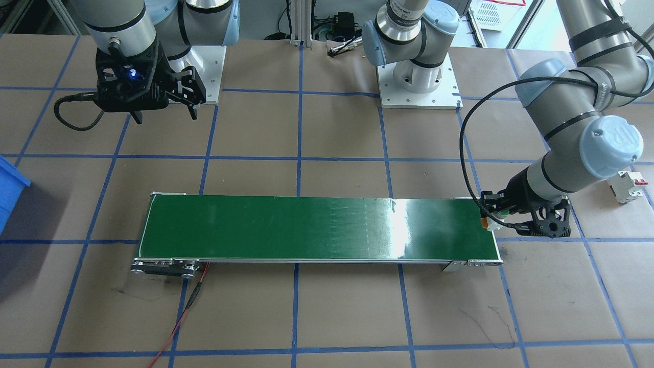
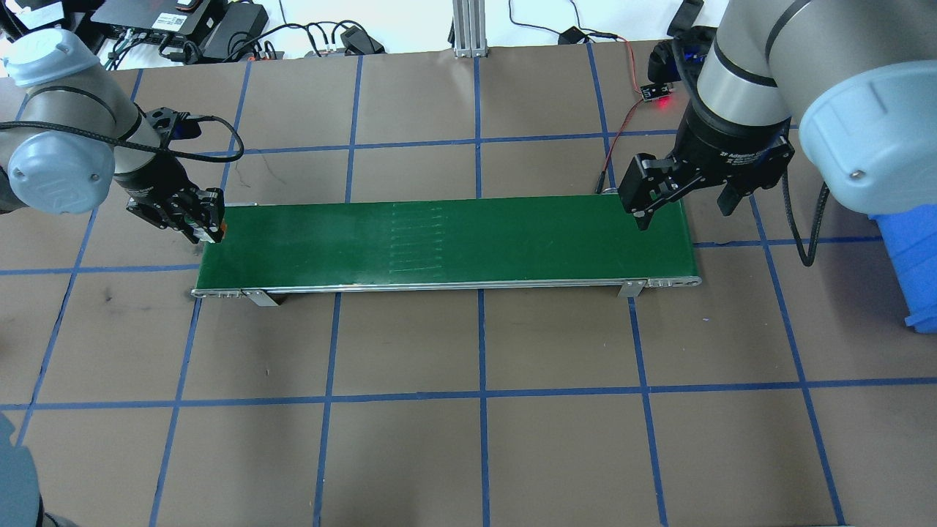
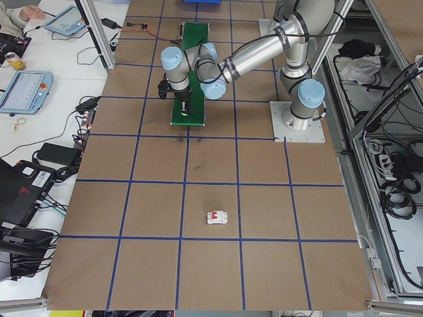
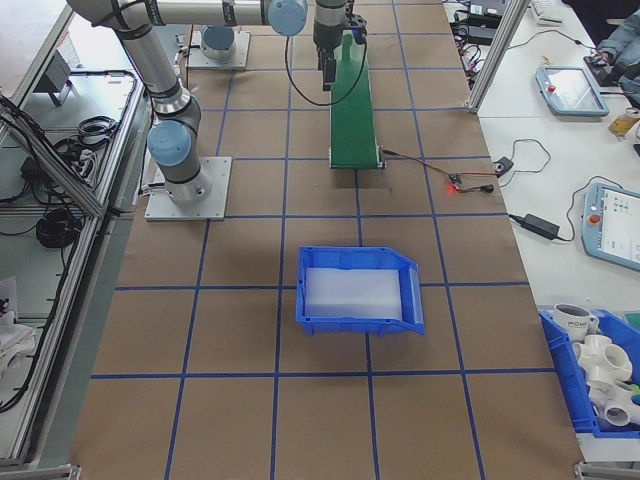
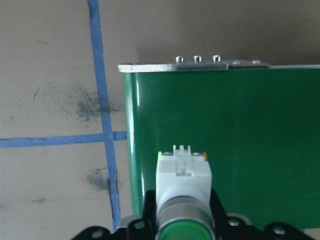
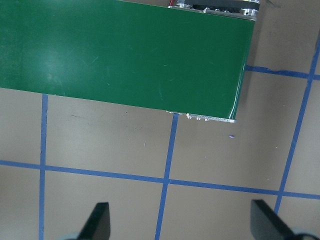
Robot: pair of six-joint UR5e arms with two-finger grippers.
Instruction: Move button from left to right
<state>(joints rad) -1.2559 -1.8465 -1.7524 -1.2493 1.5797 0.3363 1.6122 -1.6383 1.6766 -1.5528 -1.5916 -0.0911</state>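
My left gripper (image 1: 503, 217) is shut on the button (image 1: 496, 219) at the left end of the green conveyor belt (image 1: 306, 230). In the left wrist view the button (image 5: 182, 175) shows its green cap, white body and orange tip, pointing over the belt (image 5: 240, 135) just inside its end edge. I cannot tell whether it touches the belt. The overhead view shows that gripper (image 2: 203, 219) at the belt's (image 2: 439, 241) left corner. My right gripper (image 2: 684, 211) hangs open and empty above the belt's right end, with its fingers (image 6: 97, 222) wide apart over the brown table.
A white circuit breaker (image 1: 631, 185) with a red lever lies on the table beyond the left arm. A blue bin (image 4: 360, 290) stands past the belt's right end. A small board with a red light (image 2: 656, 91) and a red wire lie behind the right gripper.
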